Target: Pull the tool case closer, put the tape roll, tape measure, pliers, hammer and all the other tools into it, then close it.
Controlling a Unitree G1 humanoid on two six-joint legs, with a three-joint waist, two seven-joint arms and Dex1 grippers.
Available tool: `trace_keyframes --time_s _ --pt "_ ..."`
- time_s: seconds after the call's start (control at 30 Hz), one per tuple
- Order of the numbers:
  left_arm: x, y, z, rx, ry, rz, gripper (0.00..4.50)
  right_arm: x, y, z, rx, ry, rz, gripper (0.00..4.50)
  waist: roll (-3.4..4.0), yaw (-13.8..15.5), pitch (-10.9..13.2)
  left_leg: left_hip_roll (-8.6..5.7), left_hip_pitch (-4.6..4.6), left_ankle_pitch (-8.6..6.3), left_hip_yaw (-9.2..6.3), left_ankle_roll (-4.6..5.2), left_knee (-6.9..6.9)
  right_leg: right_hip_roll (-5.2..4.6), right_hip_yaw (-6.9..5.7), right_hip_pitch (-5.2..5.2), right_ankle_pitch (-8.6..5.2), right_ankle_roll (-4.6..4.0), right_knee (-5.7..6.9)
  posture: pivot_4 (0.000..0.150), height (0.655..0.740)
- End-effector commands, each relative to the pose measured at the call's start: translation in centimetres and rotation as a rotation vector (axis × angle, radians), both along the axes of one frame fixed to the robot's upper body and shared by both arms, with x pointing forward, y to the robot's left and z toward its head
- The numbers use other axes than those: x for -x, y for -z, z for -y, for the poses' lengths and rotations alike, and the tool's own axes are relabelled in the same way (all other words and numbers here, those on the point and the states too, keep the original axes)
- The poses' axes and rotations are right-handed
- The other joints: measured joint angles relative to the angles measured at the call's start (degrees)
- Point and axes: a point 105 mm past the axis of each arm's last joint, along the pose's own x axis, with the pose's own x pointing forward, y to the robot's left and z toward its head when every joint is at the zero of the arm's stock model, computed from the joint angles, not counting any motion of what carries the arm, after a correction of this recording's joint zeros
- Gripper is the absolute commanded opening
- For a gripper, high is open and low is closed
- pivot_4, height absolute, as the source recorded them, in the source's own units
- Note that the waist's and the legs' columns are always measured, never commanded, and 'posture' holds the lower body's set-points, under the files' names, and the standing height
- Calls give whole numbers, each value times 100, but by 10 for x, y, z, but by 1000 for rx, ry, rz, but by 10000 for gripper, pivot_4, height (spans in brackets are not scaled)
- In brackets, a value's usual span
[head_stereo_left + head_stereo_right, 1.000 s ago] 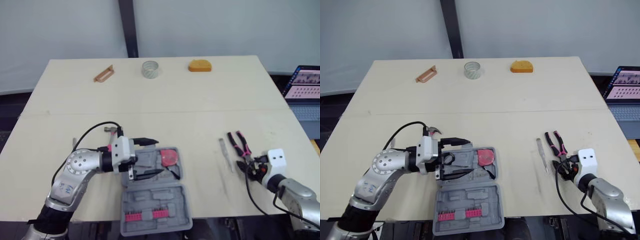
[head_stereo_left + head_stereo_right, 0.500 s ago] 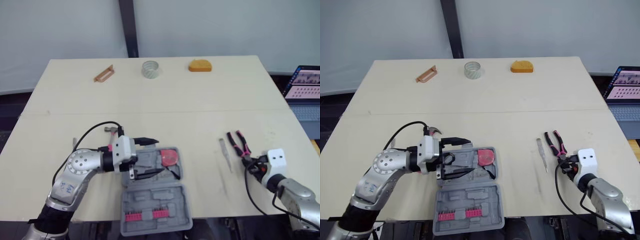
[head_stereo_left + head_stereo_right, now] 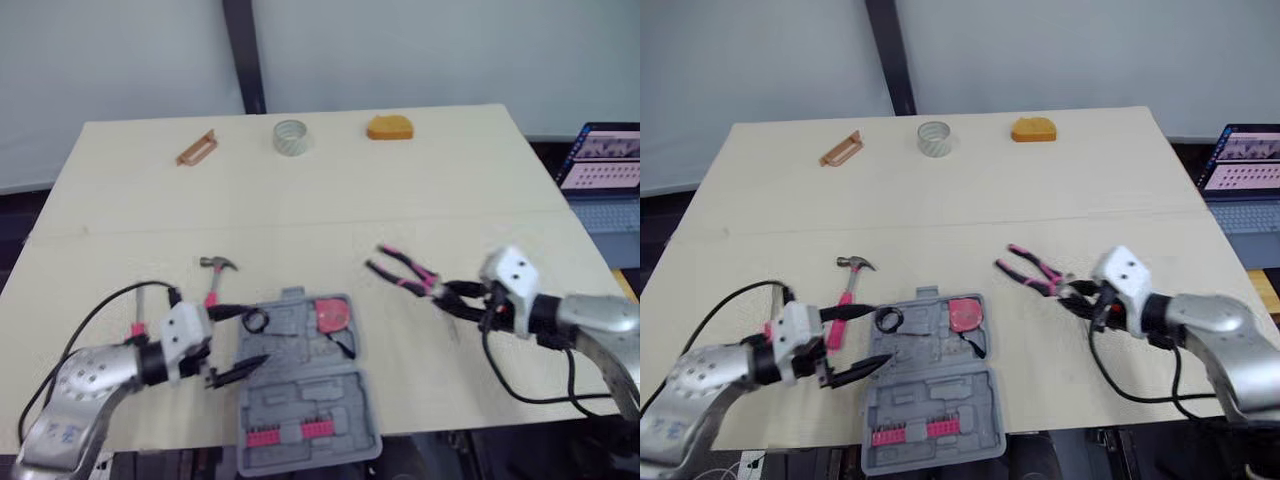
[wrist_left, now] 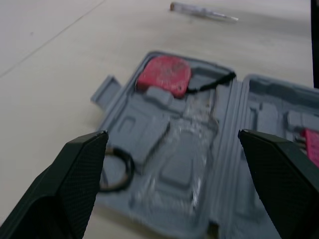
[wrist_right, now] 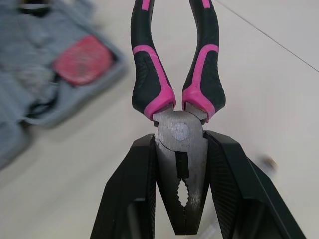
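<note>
The grey plastic tool case lies open at the front edge of the pale worktop, with the round red tape measure in its far half. The pink-and-black pliers hang just right of it, steel head pinched by the right gripper, whose forearm reaches in from the right edge. The pink-handled hammer lies left of the case and the clear tape roll at the far edge; both remain, as does closing. The left gripper, spread wide, hovers at the case's left side.

Left gripper: lower left of head view, fingers spread wide, pointing toward frame right. Right gripper: centre right, forearm reaching inward, fingers clamped on pliers.
</note>
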Motion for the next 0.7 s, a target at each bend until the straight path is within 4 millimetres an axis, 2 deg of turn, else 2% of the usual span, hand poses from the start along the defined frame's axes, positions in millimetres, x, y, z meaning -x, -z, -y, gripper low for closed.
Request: trace_keyframes --time_s 0.03,0.1,0.2,0.37,0.5,0.7 --pt "15 -7 -5 -15 -34 50 45000 8 -2 -39 30 -173 -17 9465 -8 50 6 -2 -8 -2 -1 3 13 -2 0 -2 3 0 -11 1500 7400" --pt "20 -4 -5 -14 -48 47 45000 10 -1 -53 32 -223 -25 9465 -8 104 7 -2 -20 -3 -5 4 23 -2 -4 -3 12 -3 -27 1500 7400" --pt "25 -4 -2 -3 -68 58 45000 15 7 -63 61 -286 -41 9465 -8 140 7 -7 -43 -3 -23 4 35 -3 -12 -9 15 -3 -27 1500 7400" --pt "41 -2 -6 44 -192 63 45000 13 26 -85 122 -368 -30 9465 -13 7 6 -6 -62 -3 -21 6 35 -1 -21 -19 30 -2 -31 1500 7400" --pt "48 -8 1 127 -232 53 45000 8 28 -97 153 -395 -22 9465 -12 -17 7 -4 -62 -3 -23 6 34 0 -24 -21 30 -2 -27 1500 7400" --pt "58 -2 7 125 -234 40 45000 2 26 -115 201 -455 0 9465 -11 -32 7 -5 -64 -3 -27 6 34 0 -26 -21 30 -2 -30 1500 7400"
